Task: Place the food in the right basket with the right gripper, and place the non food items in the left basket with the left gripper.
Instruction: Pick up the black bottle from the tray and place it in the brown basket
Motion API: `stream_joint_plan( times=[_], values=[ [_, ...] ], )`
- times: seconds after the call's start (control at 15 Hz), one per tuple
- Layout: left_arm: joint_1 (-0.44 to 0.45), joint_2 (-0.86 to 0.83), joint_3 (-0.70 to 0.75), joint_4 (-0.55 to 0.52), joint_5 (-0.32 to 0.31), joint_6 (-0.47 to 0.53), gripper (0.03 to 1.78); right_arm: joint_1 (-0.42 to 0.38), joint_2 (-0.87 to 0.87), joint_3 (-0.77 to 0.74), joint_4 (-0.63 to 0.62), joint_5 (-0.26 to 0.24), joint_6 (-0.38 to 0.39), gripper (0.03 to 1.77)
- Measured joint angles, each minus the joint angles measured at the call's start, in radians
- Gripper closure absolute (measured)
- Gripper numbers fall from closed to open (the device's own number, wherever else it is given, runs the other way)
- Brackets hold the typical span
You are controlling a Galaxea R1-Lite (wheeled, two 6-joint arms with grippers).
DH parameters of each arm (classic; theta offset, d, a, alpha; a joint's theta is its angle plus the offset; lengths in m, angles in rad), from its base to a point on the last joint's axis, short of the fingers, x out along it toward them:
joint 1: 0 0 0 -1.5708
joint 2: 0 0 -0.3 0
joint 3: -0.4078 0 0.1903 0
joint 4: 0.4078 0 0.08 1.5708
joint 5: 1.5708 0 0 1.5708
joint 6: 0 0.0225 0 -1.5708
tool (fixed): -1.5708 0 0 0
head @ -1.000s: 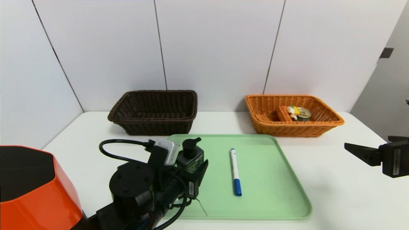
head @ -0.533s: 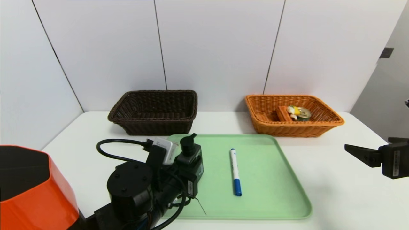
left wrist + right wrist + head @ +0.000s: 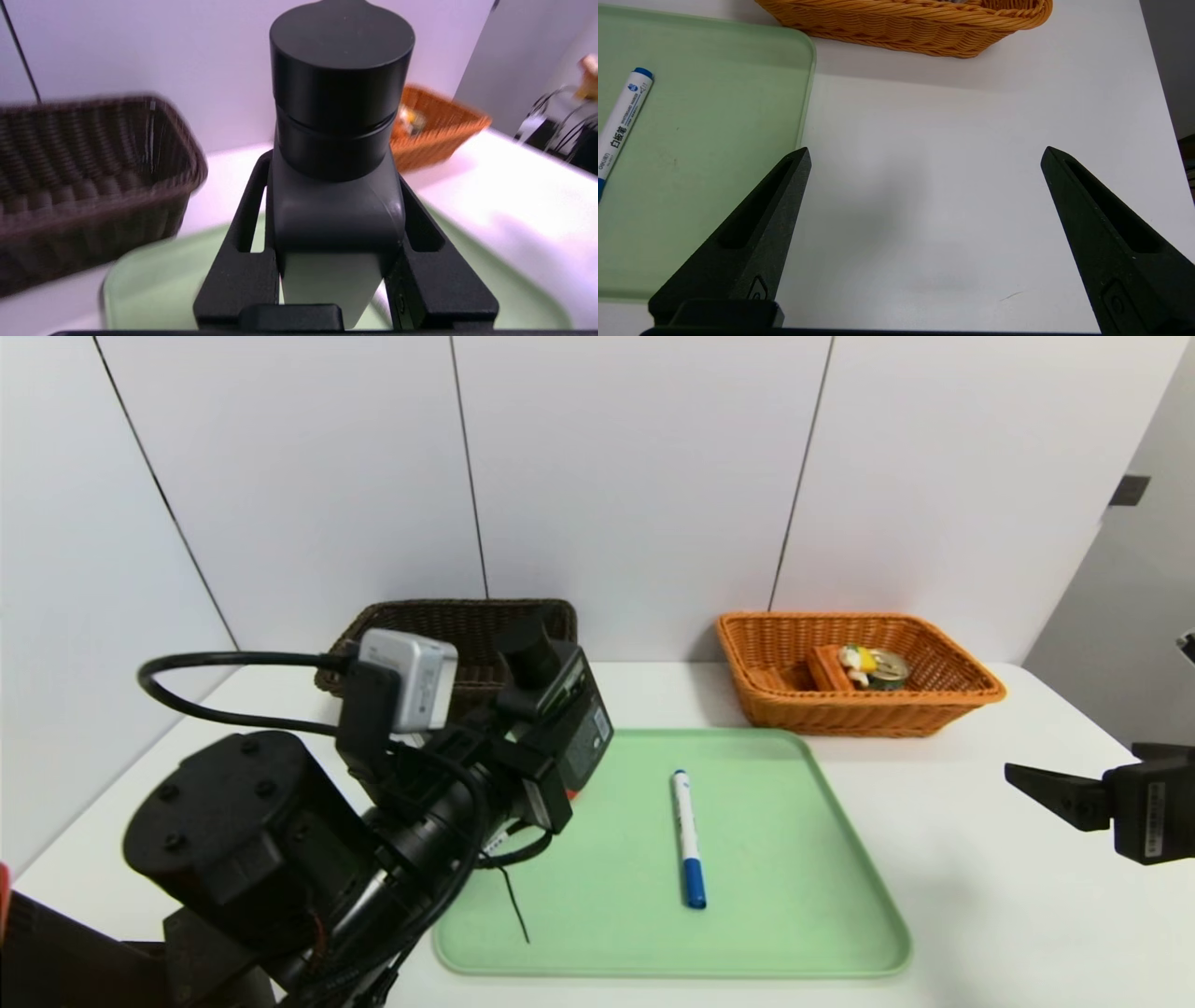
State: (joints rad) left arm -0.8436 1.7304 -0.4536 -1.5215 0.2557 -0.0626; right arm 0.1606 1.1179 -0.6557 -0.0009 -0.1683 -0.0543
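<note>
Left of centre: my left claw [image 3: 338, 214], gripping one black round-capped bottle [image 3: 338, 205]. Centre: one white-and-blue marker [image 3: 689, 840], on the green rectangular tray [image 3: 784, 896]. Right edge: my right claw [image 3: 927, 151], open.

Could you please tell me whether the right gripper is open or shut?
Open: in the right wrist view, the right gripper's two fingers stand wide apart, with only bare white table showing between them.

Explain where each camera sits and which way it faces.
Head: on the head, facing forward and down at the tray and both baskets; both arms show.
Left wrist: looks along the left gripper, shut on a black bottle, towards both baskets.
Right wrist: looks past the right gripper's open fingers at the table.
Head and right wrist share the marker.
</note>
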Motion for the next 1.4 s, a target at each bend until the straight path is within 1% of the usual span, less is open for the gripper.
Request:
stream_joint_plan(
  times=[0.07,0.13,0.2,0.33,0.53,0.67,0.8,1.0,1.13,1.2,1.27,1.4],
  values=[
    [0.013,-0.025,-0.022,-0.001,-0.008,0.011,1.20,0.000,0.000,0.003,0.000,0.000,0.000,0.10],
    [0.044,-0.047,-0.049,0.010,-0.016,0.027,1.20,0.000,0.000,0.004,0.000,0.000,0.000,0.10],
    [0.087,-0.064,-0.080,0.033,-0.032,0.034,1.20,0.000,-0.001,0.005,0.001,-0.001,0.001,0.10],
    [0.197,-0.093,-0.153,0.107,-0.093,0.037,1.20,0.000,-0.001,0.005,0.001,-0.001,0.001,0.10],
    [0.376,-0.120,-0.274,0.330,-0.195,0.014,1.20,0.000,-0.003,0.009,-0.001,-0.001,0.001,0.10],
    [0.473,-0.103,-0.374,0.454,-0.219,0.005,1.20,0.000,-0.005,0.012,-0.001,-0.001,0.001,0.10],
    [0.557,-0.069,-0.475,0.613,-0.229,0.027,1.20,0.000,-0.008,0.013,0.000,-0.002,0.001,0.10],
    [0.632,-0.005,-0.612,0.853,-0.249,0.070,1.20,0.000,-0.010,0.018,0.000,-0.003,0.001,0.10],
    [0.652,0.031,-0.680,1.013,-0.253,0.104,1.20,0.000,-0.010,0.023,0.000,-0.004,0.001,0.10],
    [0.656,0.055,-0.717,1.073,-0.253,0.109,1.20,0.000,-0.010,0.026,0.000,-0.004,0.001,0.10],
    [0.658,0.081,-0.747,1.106,-0.253,0.110,1.20,0.000,-0.010,0.031,-0.001,-0.004,0.002,0.10],
    [0.660,0.144,-0.804,1.117,-0.249,0.110,1.20,0.000,-0.012,0.040,0.000,-0.003,0.017,0.10]
  ],
)
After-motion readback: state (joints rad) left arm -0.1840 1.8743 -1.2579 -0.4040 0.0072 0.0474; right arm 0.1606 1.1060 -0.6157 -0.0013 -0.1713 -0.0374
